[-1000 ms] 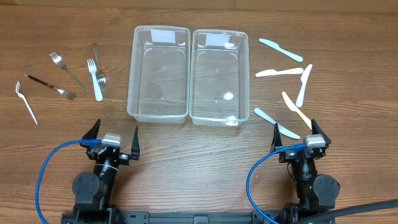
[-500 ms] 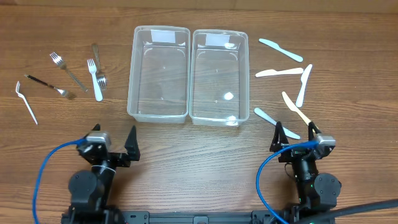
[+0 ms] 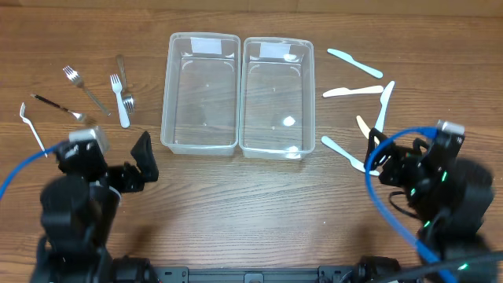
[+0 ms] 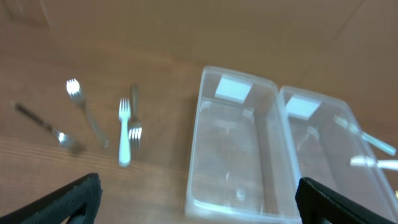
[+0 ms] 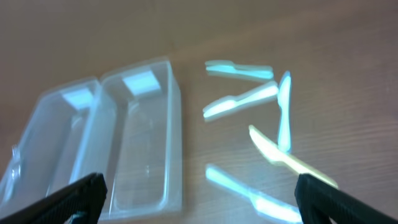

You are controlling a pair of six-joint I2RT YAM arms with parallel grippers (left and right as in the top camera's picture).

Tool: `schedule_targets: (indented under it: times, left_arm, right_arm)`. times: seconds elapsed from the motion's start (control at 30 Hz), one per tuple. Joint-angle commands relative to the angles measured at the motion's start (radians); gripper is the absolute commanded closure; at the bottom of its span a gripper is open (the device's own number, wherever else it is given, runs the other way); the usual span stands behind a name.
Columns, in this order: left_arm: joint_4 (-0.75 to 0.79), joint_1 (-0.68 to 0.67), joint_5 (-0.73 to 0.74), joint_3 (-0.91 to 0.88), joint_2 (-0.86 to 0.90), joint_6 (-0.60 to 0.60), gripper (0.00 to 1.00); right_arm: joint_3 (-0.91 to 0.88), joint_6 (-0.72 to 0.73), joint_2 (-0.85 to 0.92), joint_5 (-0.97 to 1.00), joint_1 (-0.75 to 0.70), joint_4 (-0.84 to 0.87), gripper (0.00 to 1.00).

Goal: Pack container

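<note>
Two clear plastic containers stand side by side at the table's middle, the left one (image 3: 200,90) and the right one (image 3: 277,94), both with nothing inside. Metal and white forks (image 3: 119,101) lie to their left. White knives (image 3: 351,91) and one beige knife (image 3: 363,126) lie to their right. My left gripper (image 3: 102,157) hovers open near the forks, below the left container's corner. My right gripper (image 3: 405,153) hovers open over the nearest knives. The left wrist view shows the forks (image 4: 124,130) and containers (image 4: 233,149) ahead of wide fingers (image 4: 81,193). In the right wrist view, knives (image 5: 249,190) lie between spread fingers (image 5: 323,196).
A thin white fork (image 3: 31,130) lies at the far left, beside a dark-handled fork (image 3: 59,108). Blue cables (image 3: 393,212) loop from both arms near the front edge. Bare wooden table (image 3: 251,204) stretches in front of the containers.
Both arms have lifted and swung outward and forward: the left toward the forks, the right toward the knives. Both grippers stay open. Nothing on the table has moved.
</note>
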Motion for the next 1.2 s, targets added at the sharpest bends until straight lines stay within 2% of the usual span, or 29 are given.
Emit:
schedule_targets:
  times: [0.0,0.13,0.23,0.33,0.43,0.77,1.17]
  left_arm:
    - [-0.089,0.006,0.055,0.149,0.124,0.014,0.0]
    - [-0.12,0.006,0.112,0.191,0.196,0.048,0.0]
    - [-0.121,0.006,0.113,0.191,0.219,0.047,0.0]
    - [-0.122,0.006,0.104,0.191,0.225,0.047,0.0]
    - [-0.122,0.006,0.1,0.191,0.227,0.047,0.0]
    - [-0.144,0.006,-0.003,0.191,0.227,0.047,0.0]
    - [-0.098,0.006,-0.082,0.191,0.232,0.048,0.0]
  right_arm:
    - [0.282,-0.053,0.212,0.016,-0.003,-0.217,0.0]
    - [0.526,-0.153,0.433,0.016,-0.003,-0.485,0.0]
    - [0.646,-0.192,0.564,0.067,-0.003,-0.598,0.0]
    - [0.662,-0.211,0.628,0.156,-0.003,-0.595,0.0]
    - [0.66,-0.289,0.69,0.123,-0.003,-0.61,0.0]
    - [0.626,-0.339,0.813,0.09,-0.003,-0.575,0.0]
    - [0.409,-0.584,0.83,-0.037,-0.003,-0.428,0.0]
